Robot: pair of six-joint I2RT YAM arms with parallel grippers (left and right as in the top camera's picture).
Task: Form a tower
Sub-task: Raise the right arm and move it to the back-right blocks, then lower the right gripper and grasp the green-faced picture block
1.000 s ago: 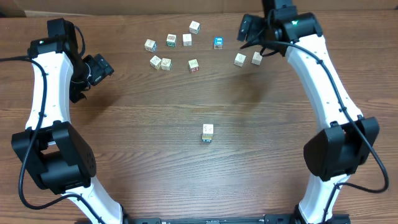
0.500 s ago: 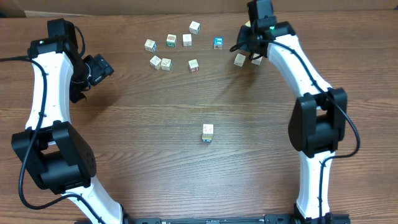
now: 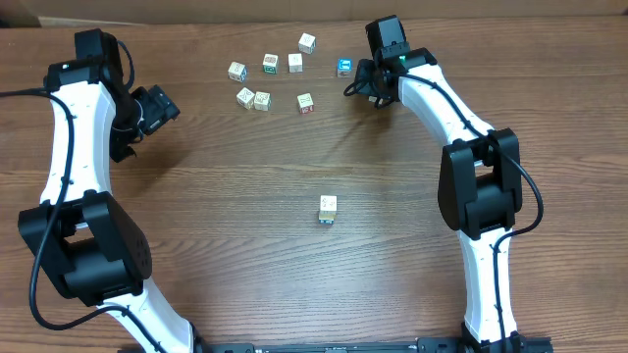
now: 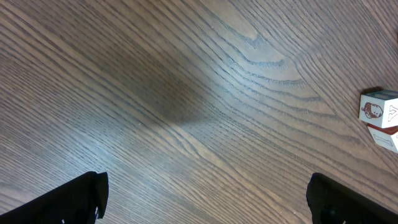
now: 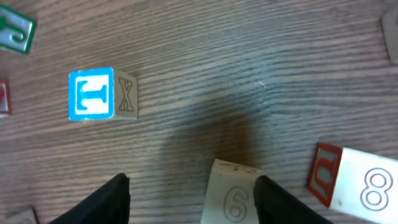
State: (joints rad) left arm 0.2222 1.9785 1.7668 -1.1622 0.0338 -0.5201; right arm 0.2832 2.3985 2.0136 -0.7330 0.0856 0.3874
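Note:
The tower [image 3: 328,209] stands alone mid-table, a small stack of pale cubes seen from above, with a bluish face on its near side. My right gripper [image 3: 367,84] hangs over the back right cubes. In the right wrist view it [image 5: 193,190] is open around a pale cube marked 6 [image 5: 233,198]. That cube rests against the right finger [image 5: 280,202], and a gap separates it from the left finger [image 5: 109,202]. My left gripper [image 3: 162,108] is open at the left, over bare wood [image 4: 205,205], far from the tower.
Several loose cubes [image 3: 270,65] lie along the back. A blue T cube [image 5: 93,93] is ahead of the right gripper, and a cube marked 8 with a red face [image 5: 360,186] is just right of it. Two cubes [image 4: 380,109] show at the left wrist view's right edge.
The right arm has swung left and down over the two back right cubes, which it now hides from above. Its jaws have narrowed. The left arm and the tower have not moved.

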